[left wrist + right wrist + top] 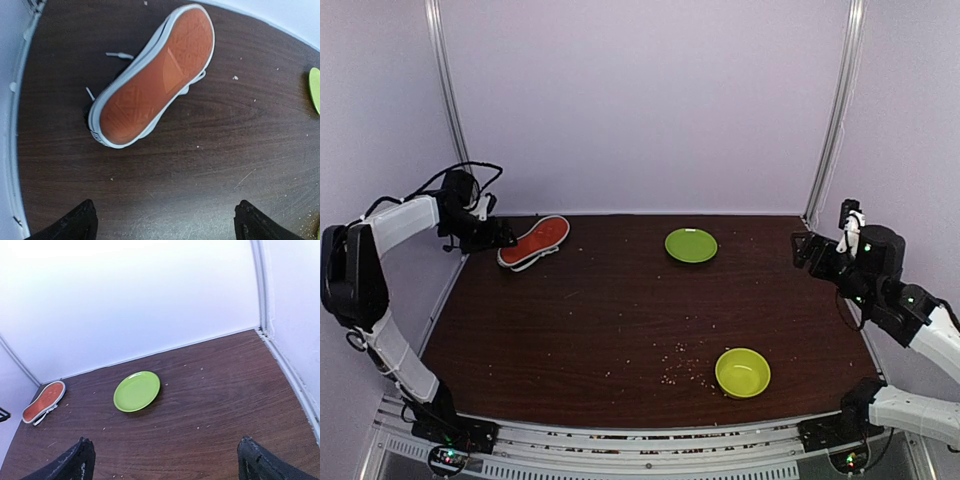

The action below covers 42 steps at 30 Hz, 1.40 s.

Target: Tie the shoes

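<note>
The shoe (534, 242) lies upside down at the table's back left, its red-orange sole (155, 80) and white rim facing up. White lace ends (120, 55) stick out from under it. Its black upper and toe cap are hidden. It also shows small in the right wrist view (44, 401). My left gripper (162, 222) is open and empty, hovering just left of the shoe's heel end. My right gripper (162, 462) is open and empty, raised at the table's right edge, far from the shoe.
A green plate (691, 245) lies at the back centre and also shows in the right wrist view (137, 390). A green bowl (742, 372) stands near the front right. Small crumbs (672, 368) are scattered on the dark wooden table. White walls close the back and sides.
</note>
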Each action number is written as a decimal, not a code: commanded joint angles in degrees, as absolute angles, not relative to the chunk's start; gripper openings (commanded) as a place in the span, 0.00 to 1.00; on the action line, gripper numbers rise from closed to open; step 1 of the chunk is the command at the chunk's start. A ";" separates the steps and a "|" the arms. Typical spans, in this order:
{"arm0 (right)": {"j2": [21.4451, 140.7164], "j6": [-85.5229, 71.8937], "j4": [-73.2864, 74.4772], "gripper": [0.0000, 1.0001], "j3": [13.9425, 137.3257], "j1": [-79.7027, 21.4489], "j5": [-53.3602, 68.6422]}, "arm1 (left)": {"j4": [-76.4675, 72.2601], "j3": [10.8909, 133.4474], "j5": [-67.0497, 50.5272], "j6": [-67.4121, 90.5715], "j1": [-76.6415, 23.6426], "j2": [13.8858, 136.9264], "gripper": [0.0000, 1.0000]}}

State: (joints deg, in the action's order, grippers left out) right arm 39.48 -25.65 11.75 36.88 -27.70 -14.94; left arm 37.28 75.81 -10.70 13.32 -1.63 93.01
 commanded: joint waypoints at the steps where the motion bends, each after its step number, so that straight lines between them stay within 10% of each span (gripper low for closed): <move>1: 39.51 -24.14 4.13 0.99 33.16 -27.52 -2.47 | 35.78 77.60 -19.98 15.41 0.78 99.09 0.98; 23: 38.52 -30.40 0.46 0.99 28.67 -27.49 6.92 | 34.20 95.48 -19.88 22.17 7.74 124.20 0.89; 31: 30.45 -29.02 7.80 1.00 28.41 -27.47 2.50 | 33.57 97.45 -28.17 23.11 7.27 127.51 0.57; 39: 28.15 -28.93 11.01 0.99 28.39 -27.56 1.18 | 33.91 94.71 -27.19 21.15 3.87 117.42 0.02; 42: 27.28 -28.35 12.64 0.99 28.70 -27.50 0.58 | 34.35 92.89 -19.84 19.36 2.18 109.08 0.00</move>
State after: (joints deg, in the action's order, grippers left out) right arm 28.64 -29.12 9.67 28.49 -27.70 2.55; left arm 34.54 94.41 -29.43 20.71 4.34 120.31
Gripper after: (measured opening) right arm 0.995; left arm 0.112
